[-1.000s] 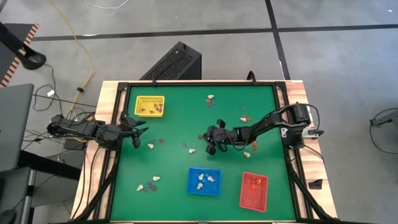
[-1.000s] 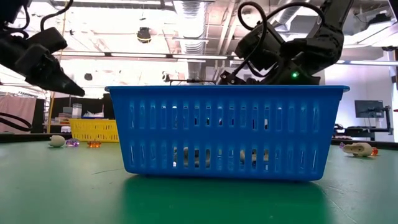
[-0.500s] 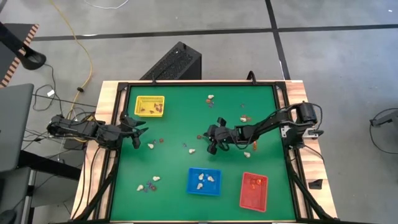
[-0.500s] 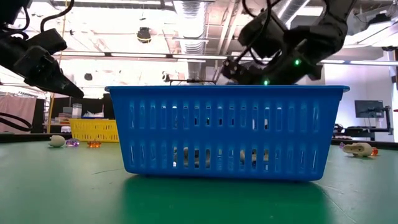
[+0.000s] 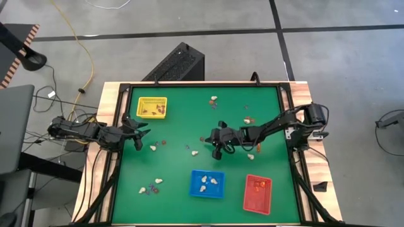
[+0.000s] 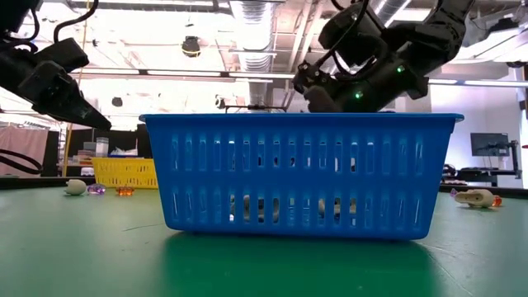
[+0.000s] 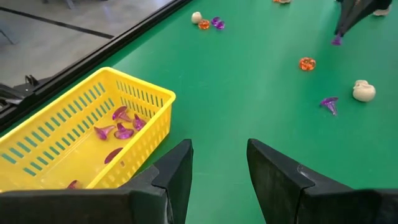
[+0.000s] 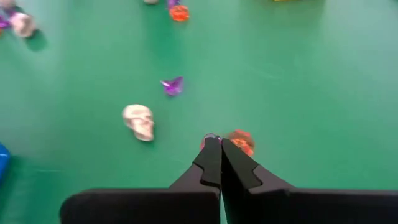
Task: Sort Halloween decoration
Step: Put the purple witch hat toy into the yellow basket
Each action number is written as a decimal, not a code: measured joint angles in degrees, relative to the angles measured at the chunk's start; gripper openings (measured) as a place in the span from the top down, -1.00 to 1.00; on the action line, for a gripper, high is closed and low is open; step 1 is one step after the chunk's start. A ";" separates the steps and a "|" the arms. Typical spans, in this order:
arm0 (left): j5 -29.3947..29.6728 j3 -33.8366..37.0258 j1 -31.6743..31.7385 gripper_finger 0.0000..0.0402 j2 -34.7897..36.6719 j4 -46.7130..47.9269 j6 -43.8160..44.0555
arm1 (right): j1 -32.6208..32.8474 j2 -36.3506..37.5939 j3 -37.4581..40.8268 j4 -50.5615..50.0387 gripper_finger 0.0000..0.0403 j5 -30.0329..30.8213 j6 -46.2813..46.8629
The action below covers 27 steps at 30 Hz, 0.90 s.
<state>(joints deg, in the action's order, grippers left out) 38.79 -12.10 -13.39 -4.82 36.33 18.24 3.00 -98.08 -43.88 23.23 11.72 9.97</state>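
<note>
Pick step in hand: my right claw (image 8: 214, 142) mid-desk, fingers pinched tight at purple trinket (image 8: 239, 142); grip unconfirmed. Next I judge: lift, carry to yellow tray far left. Left claw (image 7: 217, 163) part open, empty, beside yellow tray (image 7: 74, 134).

The blue tray (image 6: 301, 173) is filling the middle of the low view and hiding the table behind it. There the right gripper's tips are sitting behind its rim. In the right wrist view, the right gripper (image 8: 216, 147) is covering part of an orange trinket (image 8: 241, 142). The yellow tray (image 7: 74, 134) is being cut off by the left wrist picture's edge.
</note>
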 joint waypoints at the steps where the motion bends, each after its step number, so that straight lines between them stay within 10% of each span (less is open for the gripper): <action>1: 0.06 0.00 0.00 0.29 0.00 -0.02 0.02 | 0.19 0.11 -0.26 0.04 0.89 -0.06 -0.24; 10: 2.61 0.00 0.00 0.29 -0.04 -14.96 14.36 | 0.20 -0.70 -5.84 0.29 0.90 -0.06 -2.48; 15: 2.38 0.00 -0.02 0.29 -0.58 -24.54 6.08 | -2.74 -5.74 -12.94 4.92 0.90 -0.61 -7.70; 27: -10.91 0.06 -0.04 0.29 -1.90 -37.42 -7.02 | -14.40 -31.16 -53.55 -3.54 0.90 -13.61 -10.06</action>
<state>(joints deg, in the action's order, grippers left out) 27.88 -12.03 -13.43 -6.72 -1.08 11.22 -11.41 -129.24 -97.43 19.69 -1.89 -0.09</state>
